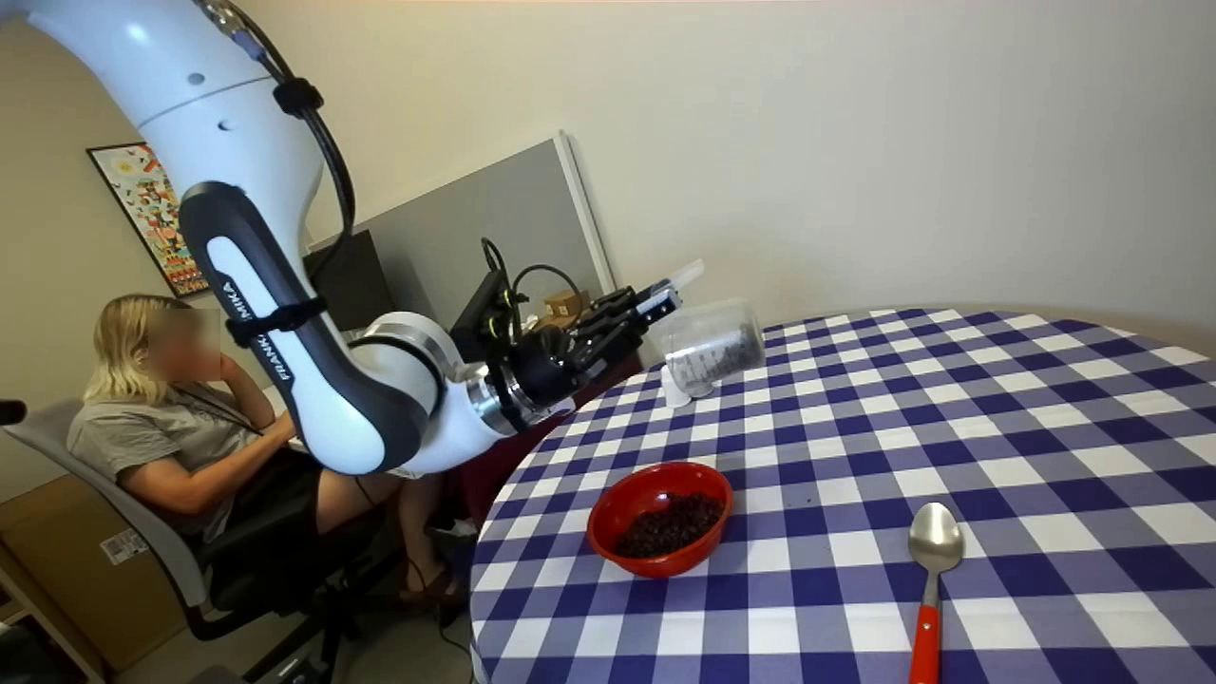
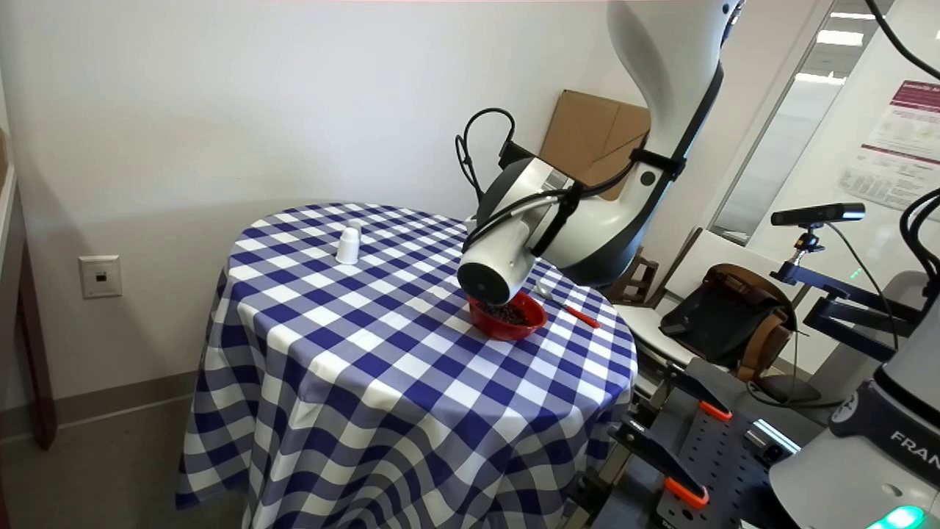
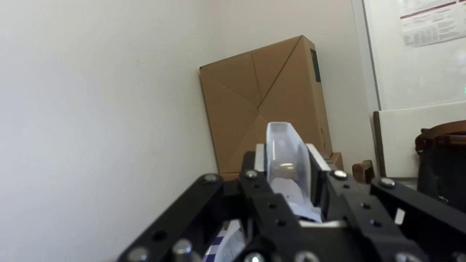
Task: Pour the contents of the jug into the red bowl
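Claw (image 3: 288, 158) holds tilted jug (image 1: 714, 344); spoon (image 1: 929, 616) near red bowl (image 1: 657, 567) on surface (image 1: 836, 456), white cup-like thing (image 2: 348, 248) farther off.

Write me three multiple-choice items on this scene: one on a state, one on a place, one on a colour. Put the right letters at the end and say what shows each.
1. What state is the red bowl in?
A. Empty
B. Heaped well above its rim
C. Partly filled with dark pieces

2. Where is the jug?
A. Held in the hand
B. Standing inside the red bowl
C. Out of sight in all three views

3. What colour is the handle of the spoon?
A. Green
B. Red
C. Yellow

1: C, since an exterior view shows the dark pieces lying inside, with bare red wall above them.
2: A, since the wrist view shows a clear part of it clamped in the grip.
3: B, since it shows red in both exterior views.
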You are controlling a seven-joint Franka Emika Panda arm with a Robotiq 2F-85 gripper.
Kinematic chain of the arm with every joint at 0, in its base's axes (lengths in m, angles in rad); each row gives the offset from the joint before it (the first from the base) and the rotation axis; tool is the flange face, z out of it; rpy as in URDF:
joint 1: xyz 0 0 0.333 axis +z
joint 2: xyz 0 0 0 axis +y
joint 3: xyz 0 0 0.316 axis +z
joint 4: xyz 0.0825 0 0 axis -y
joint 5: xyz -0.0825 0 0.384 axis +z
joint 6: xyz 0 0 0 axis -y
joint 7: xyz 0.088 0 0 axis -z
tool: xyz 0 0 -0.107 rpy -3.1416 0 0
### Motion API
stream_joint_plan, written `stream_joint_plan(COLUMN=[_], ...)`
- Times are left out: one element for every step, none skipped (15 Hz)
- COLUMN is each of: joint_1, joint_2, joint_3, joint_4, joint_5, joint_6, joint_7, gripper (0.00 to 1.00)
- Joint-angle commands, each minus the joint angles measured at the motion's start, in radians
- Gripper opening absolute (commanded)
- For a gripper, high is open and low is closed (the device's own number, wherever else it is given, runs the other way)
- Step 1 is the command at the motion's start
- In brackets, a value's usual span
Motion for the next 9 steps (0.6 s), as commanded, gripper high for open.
stream_joint_plan(joint_1=[-0.009,-0.009,-0.01,-0.009,-0.01,-0.011,-0.012,-0.012,-0.014], joint_2=[-0.005,-0.005,-0.006,-0.006,-0.006,-0.006,-0.006,-0.005,-0.005], joint_3=[0.007,0.006,0.005,0.002,0.001,0.0,0.0,-0.002,-0.003], joint_4=[-0.039,-0.045,-0.051,-0.06,-0.065,-0.071,-0.076,-0.082,-0.087], joint_5=[-0.059,-0.068,-0.079,-0.097,-0.109,-0.121,-0.131,-0.145,-0.156], joint_6=[-0.048,-0.054,-0.06,-0.068,-0.074,-0.081,-0.087,-0.096,-0.102], joint_7=[0.009,0.008,0.008,0.006,0.005,0.005,0.004,0.004,0.003], gripper=[0.09,0.09,0.09,0.09,0.09,0.09,0.09,0.09,0.09])
